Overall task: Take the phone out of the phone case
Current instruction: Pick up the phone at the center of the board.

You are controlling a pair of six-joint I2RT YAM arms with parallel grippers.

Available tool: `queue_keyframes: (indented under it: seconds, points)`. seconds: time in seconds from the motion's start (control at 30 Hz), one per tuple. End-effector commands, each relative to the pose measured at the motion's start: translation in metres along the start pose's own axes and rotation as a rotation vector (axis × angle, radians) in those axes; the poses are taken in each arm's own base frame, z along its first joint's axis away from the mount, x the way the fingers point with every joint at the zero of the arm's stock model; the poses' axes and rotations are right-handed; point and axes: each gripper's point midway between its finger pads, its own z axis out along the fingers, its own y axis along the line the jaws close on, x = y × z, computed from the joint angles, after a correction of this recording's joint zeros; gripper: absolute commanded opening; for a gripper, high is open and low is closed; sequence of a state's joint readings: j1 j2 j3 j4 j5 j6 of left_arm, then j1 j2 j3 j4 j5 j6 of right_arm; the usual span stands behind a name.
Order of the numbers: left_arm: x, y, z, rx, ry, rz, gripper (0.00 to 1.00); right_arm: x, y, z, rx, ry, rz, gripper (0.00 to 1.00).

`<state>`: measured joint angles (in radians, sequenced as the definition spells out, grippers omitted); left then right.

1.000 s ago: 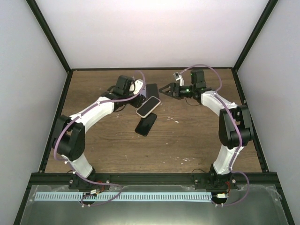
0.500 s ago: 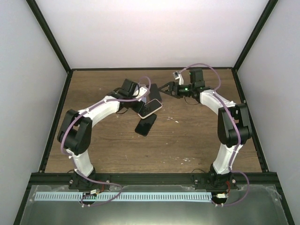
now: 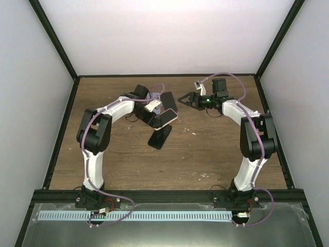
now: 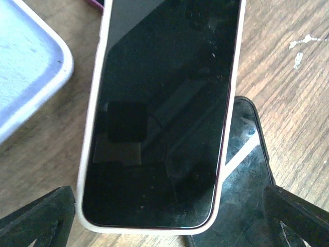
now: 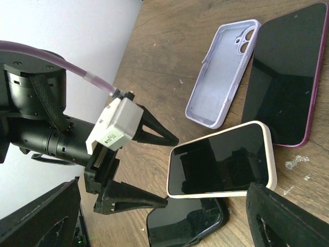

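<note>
The phone in its cream phone case [image 3: 165, 118] lies screen up, its near end resting over a bare black phone [image 3: 160, 136]. In the left wrist view the cased phone [image 4: 164, 103] fills the frame, its short end between the wide-apart fingertips of my left gripper [image 4: 167, 218], which touch nothing. The right wrist view shows that left gripper [image 5: 149, 170] open just short of the cased phone [image 5: 221, 159]. My right gripper [image 3: 185, 99] hovers open to the right of the phones, nothing between its fingers.
An empty lilac case [image 5: 223, 72] and a magenta-edged phone [image 5: 285, 77] lie on the wooden table [image 3: 216, 149] just behind the cased phone. The black phone [image 5: 185, 224] sits under its near end. Black frame rails border the table.
My left gripper has opened wide and let go of the cased phone, and the left arm has folded in closer to it. The right gripper drifted slightly right.
</note>
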<state>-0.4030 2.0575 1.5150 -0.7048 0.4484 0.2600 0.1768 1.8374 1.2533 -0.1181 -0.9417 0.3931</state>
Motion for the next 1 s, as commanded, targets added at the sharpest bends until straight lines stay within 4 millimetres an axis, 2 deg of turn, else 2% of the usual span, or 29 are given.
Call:
queue_keyframes:
  seconds: [0.0,0.17,0.4,0.67,0.83,0.97]
  points:
    - [0.007,-0.008,0.009,0.037,0.042,0.014,1.00,-0.011,0.008,-0.010,0.006,-0.029,-0.043,0.86]
    - [0.005,-0.011,0.021,0.029,0.060,0.039,1.00,-0.011,0.006,-0.010,0.010,-0.029,-0.042,0.86]
    - [0.001,-0.006,0.040,-0.091,0.083,0.087,0.99,-0.011,0.004,-0.011,0.023,-0.033,-0.043,0.86]
    - [0.006,-0.001,0.047,-0.102,0.105,0.070,0.94,-0.010,0.004,-0.013,0.026,-0.035,-0.041,0.87]
    - [0.001,-0.005,0.043,-0.095,0.087,0.069,0.81,-0.011,0.004,-0.013,0.023,-0.035,-0.041,0.86]
    - [-0.011,-0.012,0.028,-0.107,0.029,0.087,0.64,-0.008,0.003,-0.012,0.023,-0.031,-0.036,0.86]
